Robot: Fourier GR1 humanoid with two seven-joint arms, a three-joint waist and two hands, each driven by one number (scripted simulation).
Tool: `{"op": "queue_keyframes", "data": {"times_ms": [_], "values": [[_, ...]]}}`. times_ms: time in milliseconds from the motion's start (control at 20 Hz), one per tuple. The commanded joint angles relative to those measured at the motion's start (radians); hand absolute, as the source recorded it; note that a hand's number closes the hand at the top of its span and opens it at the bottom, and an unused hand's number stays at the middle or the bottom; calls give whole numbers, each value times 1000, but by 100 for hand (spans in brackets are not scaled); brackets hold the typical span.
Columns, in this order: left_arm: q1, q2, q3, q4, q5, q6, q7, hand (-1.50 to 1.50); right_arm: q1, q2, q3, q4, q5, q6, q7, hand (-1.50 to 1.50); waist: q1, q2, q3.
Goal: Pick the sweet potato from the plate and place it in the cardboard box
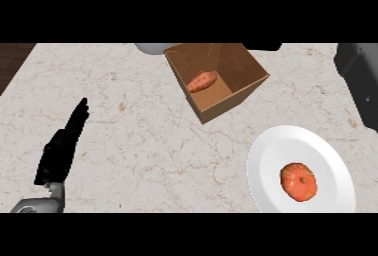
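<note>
1. Sweet potato [200, 81] lies inside the cardboard box [235, 95], near the counter's [140, 140] far edge
2. White plate [325, 150] at the near right carries a tomato [298, 182]
3. Left hand [65, 145], fingers straight, near the left edge

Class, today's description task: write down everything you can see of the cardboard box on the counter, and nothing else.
The cardboard box is brown, plain and open-topped, with flat walls that look like cardboard. It sits on the marble-patterned counter near the far edge, turned at an angle so one side faces the white plate, which lies apart from it. Inside lies an orange sweet potato, resting against the left inner wall. A pale rounded object shows just behind the box's far left corner. No hand touches the box.
</note>
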Motion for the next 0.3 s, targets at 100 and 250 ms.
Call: {"op": "queue_keyframes", "data": {"times_ms": [100, 250], "values": [[-37, -7, -18, -9, -17, 1, 22, 0, 49, -158, -30, 17, -20, 134, -43, -150, 11, 12, 3], [-11, -31, -37, 6, -14, -2, -8, 0, 73, -203, -21, 25, -11, 203, -63, -150, 13, 10, 2]]}}
